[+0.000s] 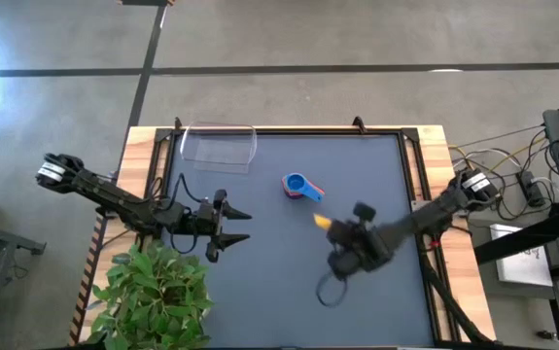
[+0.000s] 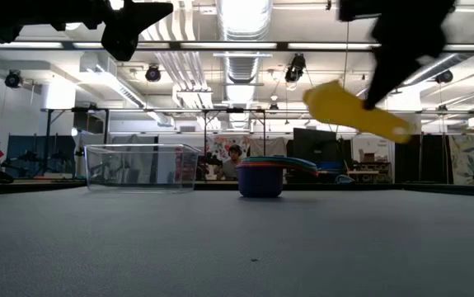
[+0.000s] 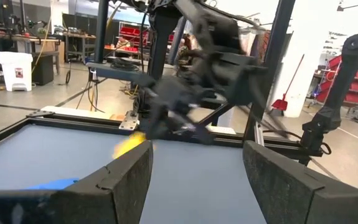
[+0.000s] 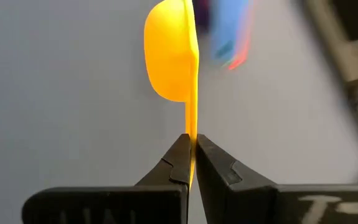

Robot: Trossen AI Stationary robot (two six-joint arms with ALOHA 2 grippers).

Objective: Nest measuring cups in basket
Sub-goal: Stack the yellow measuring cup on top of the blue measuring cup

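A yellow measuring cup [image 4: 169,53] hangs above the mat with my right gripper [image 4: 191,142] shut on it, right of the table's middle [image 1: 323,221]. A nested stack of measuring cups [image 1: 298,187], purple outermost, stands on its base on the mat [image 2: 263,175], just beyond the yellow one. The clear basket [image 1: 219,148] stands at the far left [image 2: 142,167]. My left gripper [image 1: 240,226] waits open above the mat's left part, its fingers [image 3: 129,180] level and pointing toward the right arm. My right gripper pinches the yellow cup's flat handle [image 4: 191,127] between its two fingers, one on each flat face. The fingers slant down from the table's right side and lie along the handle. The cup is lifted clear of the mat [image 2: 356,111], tilted, its bowl beyond the fingertips.
A potted green plant [image 1: 157,292] stands at the near left corner, close under the left arm. A dark cable loop [image 1: 330,290] lies below the right gripper. Bare mat spreads across the near half and between the stack and the basket.
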